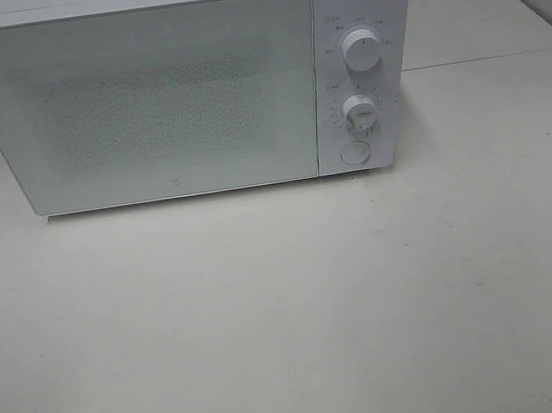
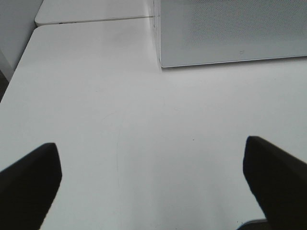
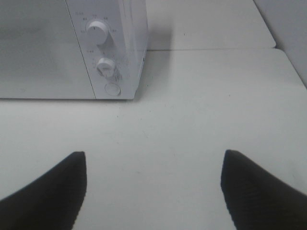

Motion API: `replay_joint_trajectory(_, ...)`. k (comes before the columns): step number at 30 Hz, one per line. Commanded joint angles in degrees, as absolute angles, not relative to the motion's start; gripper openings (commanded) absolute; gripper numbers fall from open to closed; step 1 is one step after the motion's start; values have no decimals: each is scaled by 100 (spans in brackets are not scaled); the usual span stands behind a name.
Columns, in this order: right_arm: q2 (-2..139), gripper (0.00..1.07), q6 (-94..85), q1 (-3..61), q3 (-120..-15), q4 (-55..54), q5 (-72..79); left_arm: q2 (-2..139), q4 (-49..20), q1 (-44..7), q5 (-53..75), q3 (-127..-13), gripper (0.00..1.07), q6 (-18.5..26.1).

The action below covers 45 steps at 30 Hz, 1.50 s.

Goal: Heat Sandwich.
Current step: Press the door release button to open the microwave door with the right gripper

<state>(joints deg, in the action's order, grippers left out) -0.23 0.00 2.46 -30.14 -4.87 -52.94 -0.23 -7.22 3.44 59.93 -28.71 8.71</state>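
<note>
White table under left gripper and right gripper, both with fingers wide apart, empty.

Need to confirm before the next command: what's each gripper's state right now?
Left gripper: open, holding nothing.
Right gripper: open, holding nothing.

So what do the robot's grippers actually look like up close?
Only the tips show. The left gripper has two black, matte fingers with blunt, slanted ends. The right gripper looks alike, its fingers faintly textured. No cables, markings or arms are in view.
</note>
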Motion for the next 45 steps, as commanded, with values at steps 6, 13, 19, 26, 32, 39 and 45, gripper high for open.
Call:
replay_joint_trajectory(6,613,75,63,229,-3014,-521,-4469,-155,-768,309,5959,-2848,98,865)
replay_joint_trajectory(13,1215,75,63,229,-2830,-521,-3570,-155,-768,309,5959,-2848,98,865)
replay_joint_trajectory(19,1770,75,63,229,-2807,-521,-2928,-155,-768,309,5959,-2848,98,865)
replay_joint_trajectory(26,2601,75,63,229,-2807,-521,-2286,-155,-768,309,5959,-2848,98,865)
replay_joint_trajectory(32,3128,75,63,229,-2807,-521,-1856,-155,-768,309,5959,-2848,98,865)
replay_joint_trajectory(39,3890,75,63,229,-2807,-521,-1054,-155,-768,309,5959,-2848,98,865)
replay_joint_trajectory(45,4320,75,63,229,-2807,-521,-476,-155,-768,309,5959,-2848,98,865)
